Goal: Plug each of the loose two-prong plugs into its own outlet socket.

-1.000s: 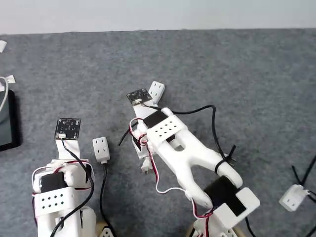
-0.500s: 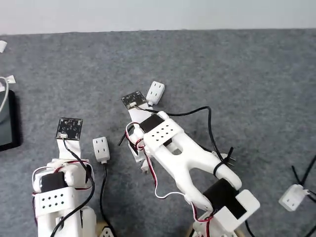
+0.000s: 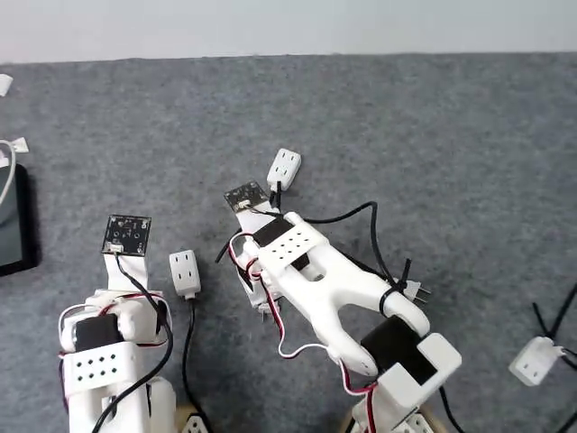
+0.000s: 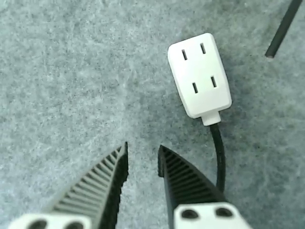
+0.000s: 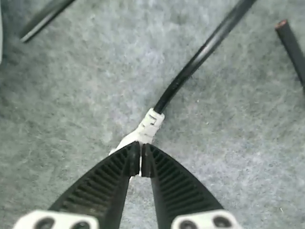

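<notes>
My right gripper (image 5: 140,149) is shut just above a small white plug (image 5: 148,125), whose black cable (image 5: 205,50) runs away over the grey carpet. In the high view the right arm (image 3: 325,280) lies across the middle, and its wrist is close to a white outlet (image 3: 283,169). My left gripper (image 4: 142,149) hangs over bare carpet, narrowly open and holding nothing. A white two-socket outlet (image 4: 200,75) lies just beyond its fingertips, face up. In the high view that outlet (image 3: 185,272) sits right of the left arm (image 3: 108,352).
A third white outlet (image 3: 538,361) lies at the right edge. A loose plug with two prongs (image 3: 416,290) rests beside the right arm. A black device (image 3: 13,221) sits at the left edge. Loose black cable ends (image 5: 291,44) lie near the plug under my right gripper.
The right arm has pulled back a little toward the near side, its wrist now just below the far outlet. The left arm has not moved.
</notes>
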Robot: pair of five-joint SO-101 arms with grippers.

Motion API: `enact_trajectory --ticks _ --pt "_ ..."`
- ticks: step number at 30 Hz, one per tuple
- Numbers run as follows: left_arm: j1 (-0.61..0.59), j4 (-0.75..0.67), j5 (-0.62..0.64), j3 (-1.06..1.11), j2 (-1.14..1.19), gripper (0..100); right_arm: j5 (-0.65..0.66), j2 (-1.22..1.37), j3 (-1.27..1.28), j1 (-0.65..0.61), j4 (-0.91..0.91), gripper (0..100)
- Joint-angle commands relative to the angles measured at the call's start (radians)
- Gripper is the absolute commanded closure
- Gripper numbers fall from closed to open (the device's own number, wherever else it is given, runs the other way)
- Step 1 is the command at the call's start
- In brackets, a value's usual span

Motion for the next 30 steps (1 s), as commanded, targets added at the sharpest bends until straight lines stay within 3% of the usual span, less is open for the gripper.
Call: enact_trajectory --ticks 1,30 --pt "-0.002 -0.026 -0.009 -0.035 -0.014 97 -0.003 -0.002 -0.031 -0.005 -0.019 99.1" --pt "-0.002 -0.026 -0.011 -0.035 -0.014 97 -0.083 0.005 -0.084 0.036 -0.061 98.8"
